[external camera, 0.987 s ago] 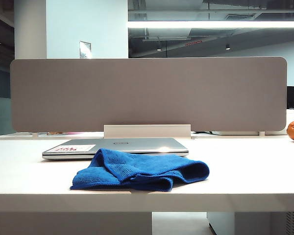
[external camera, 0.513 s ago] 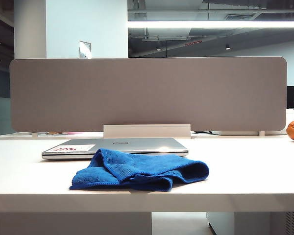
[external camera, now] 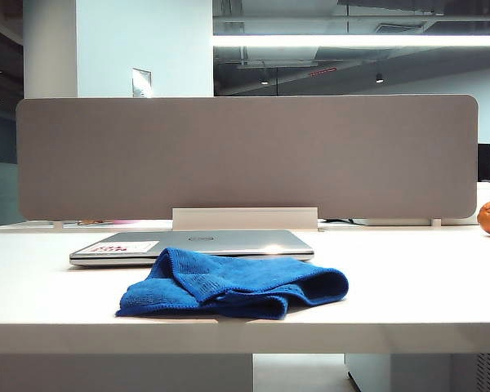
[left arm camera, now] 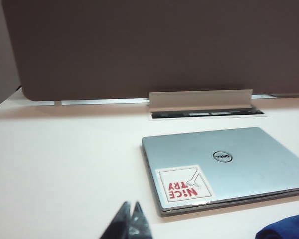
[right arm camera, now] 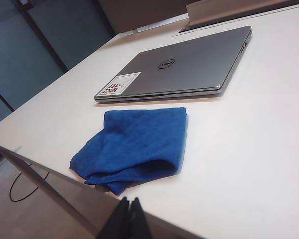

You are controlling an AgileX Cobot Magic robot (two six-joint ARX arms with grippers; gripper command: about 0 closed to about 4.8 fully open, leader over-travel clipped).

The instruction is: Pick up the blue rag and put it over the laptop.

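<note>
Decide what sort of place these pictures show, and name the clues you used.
Probably an open-plan office: a long white desk backed by a grey fabric divider panel, a closed thin silver-grey laptop on it, and exposed ceiling ducts with a strip light behind.

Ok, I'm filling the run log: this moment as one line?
left gripper: shut, empty | right gripper: shut, empty | blue rag: crumpled on table, untouched | laptop: closed, uncovered

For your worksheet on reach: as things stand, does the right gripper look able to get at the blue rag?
Probably yes. The right gripper, shut, hangs off the table's near edge, and the blue rag lies crumpled just ahead of it near that edge, nothing between them. The laptop lies beyond the rag. The jaws must open first.
</note>
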